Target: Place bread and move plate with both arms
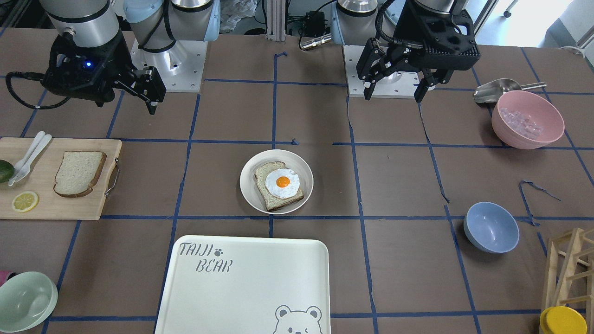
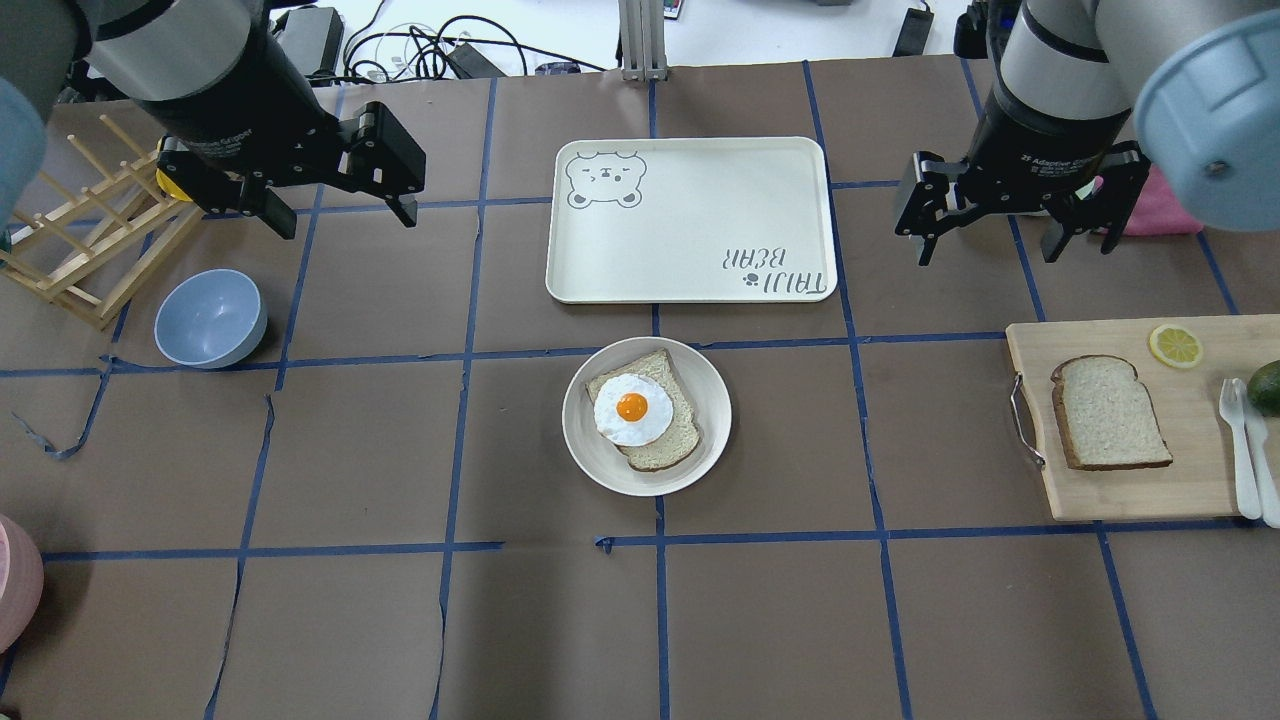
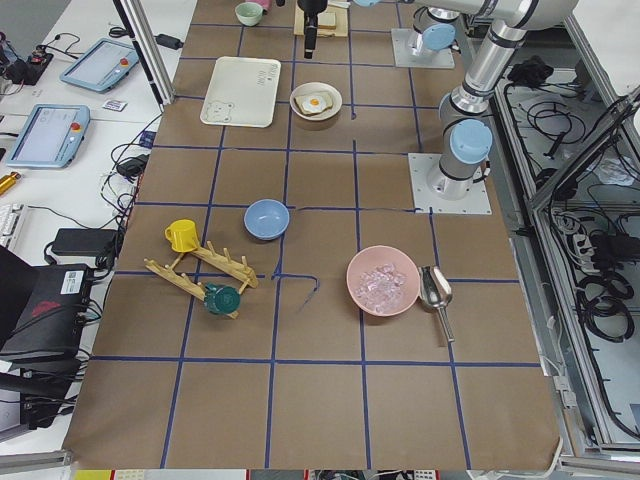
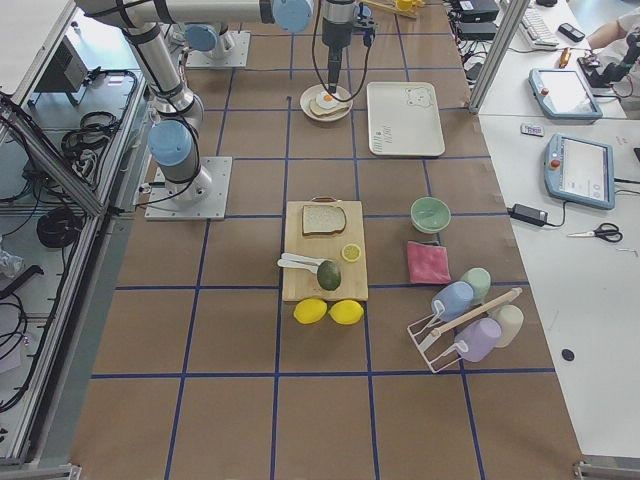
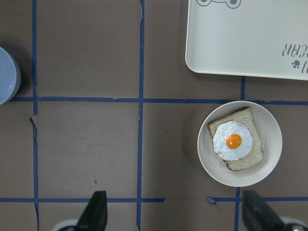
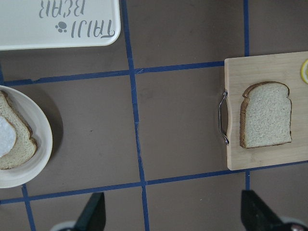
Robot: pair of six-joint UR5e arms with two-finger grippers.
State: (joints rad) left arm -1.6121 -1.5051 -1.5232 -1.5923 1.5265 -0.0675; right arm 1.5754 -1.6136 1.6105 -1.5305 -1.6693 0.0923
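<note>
The plain bread point(image 2: 1108, 412) lies on a wooden cutting board point(image 2: 1130, 490) at the table's right; it also shows in the right wrist view point(image 6: 266, 114) and the front view point(image 1: 79, 174). The off-white plate point(image 2: 590, 450) sits mid-table and holds a slice topped with a fried egg point(image 2: 640, 408); the plate also shows in the left wrist view point(image 5: 207, 159). My left gripper point(image 2: 340, 215) hangs open and empty above the table, left of the plate. My right gripper point(image 2: 985, 245) hangs open and empty, between the tray and the board.
A white bear-print tray point(image 2: 690, 220) lies just beyond the plate. A blue bowl point(image 2: 210, 318) and a wooden rack point(image 2: 80, 250) stand at the left. A pink bowl point(image 1: 527, 119) holds ice. A lemon slice point(image 2: 1175, 345), white forks point(image 2: 1245, 440) and an avocado point(image 2: 1268, 385) share the board.
</note>
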